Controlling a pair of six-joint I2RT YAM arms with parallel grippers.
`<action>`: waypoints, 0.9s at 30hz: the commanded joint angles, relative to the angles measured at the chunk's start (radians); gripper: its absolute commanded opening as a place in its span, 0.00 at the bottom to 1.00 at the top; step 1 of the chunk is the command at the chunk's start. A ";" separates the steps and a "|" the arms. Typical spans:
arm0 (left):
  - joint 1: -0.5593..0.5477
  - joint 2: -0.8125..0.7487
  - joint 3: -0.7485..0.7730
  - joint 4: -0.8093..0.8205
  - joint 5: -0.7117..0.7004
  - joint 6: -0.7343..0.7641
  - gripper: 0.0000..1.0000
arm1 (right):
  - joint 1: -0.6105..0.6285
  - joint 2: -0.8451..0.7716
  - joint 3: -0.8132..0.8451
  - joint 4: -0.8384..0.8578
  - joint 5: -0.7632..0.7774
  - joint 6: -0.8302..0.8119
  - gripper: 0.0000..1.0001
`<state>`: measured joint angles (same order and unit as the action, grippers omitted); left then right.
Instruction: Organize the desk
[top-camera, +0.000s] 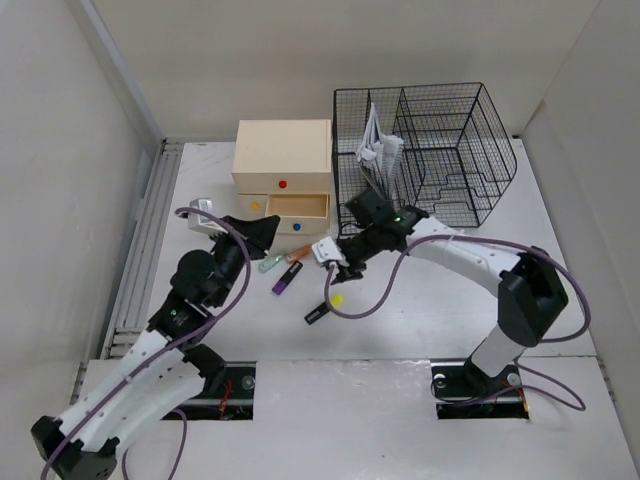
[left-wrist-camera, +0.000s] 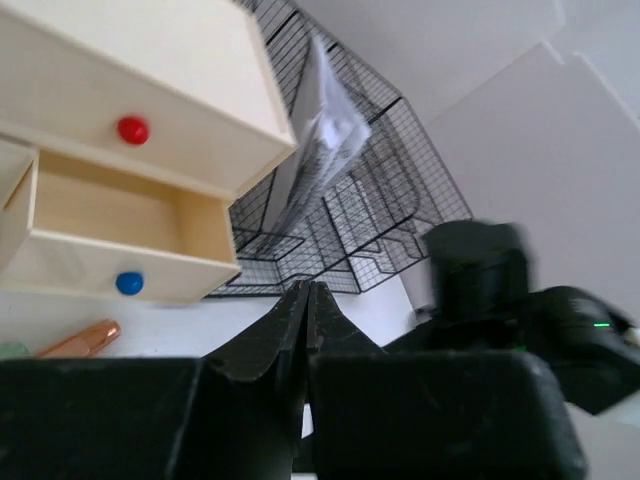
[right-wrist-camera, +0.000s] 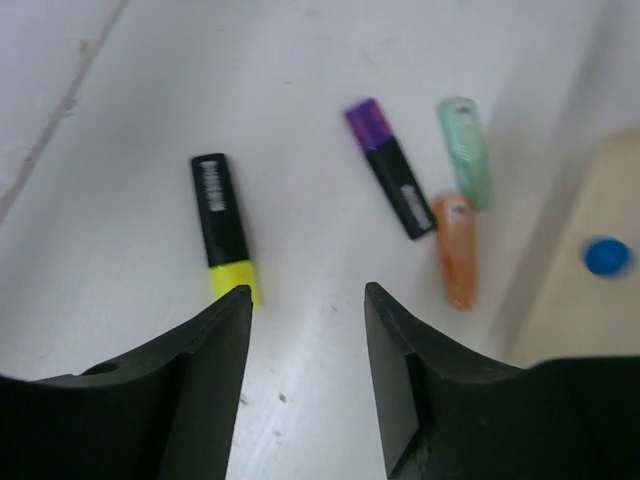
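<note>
The white desk holds four highlighters in front of the beige drawer box. They are a yellow and black one, a purple and black one, a green one and an orange one. My right gripper hovers open and empty above the desk, between the yellow highlighter and the purple one; its wrist view shows the gripper with its jaws apart. My left gripper is shut and empty near the open lower drawer; its wrist view shows the gripper.
A black wire mesh organizer with folded papers stands at the back right. The drawer box has a red knob and a blue knob. A metal rail runs along the desk's left edge. A white mount is fixed to the left arm's wrist.
</note>
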<state>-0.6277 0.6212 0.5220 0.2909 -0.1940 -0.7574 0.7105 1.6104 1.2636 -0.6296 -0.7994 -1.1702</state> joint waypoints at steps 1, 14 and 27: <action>-0.046 -0.063 0.145 -0.260 -0.058 0.127 0.00 | 0.073 0.045 0.048 -0.064 0.054 -0.045 0.55; -0.066 -0.043 0.360 -0.638 -0.167 0.432 0.65 | 0.217 0.261 0.111 -0.102 0.250 0.032 0.58; -0.066 -0.136 0.274 -0.638 -0.208 0.470 0.74 | 0.302 0.344 0.091 -0.084 0.362 0.078 0.46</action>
<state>-0.6880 0.4862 0.8101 -0.3588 -0.3794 -0.3202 0.9768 1.9472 1.3334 -0.7040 -0.4721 -1.1145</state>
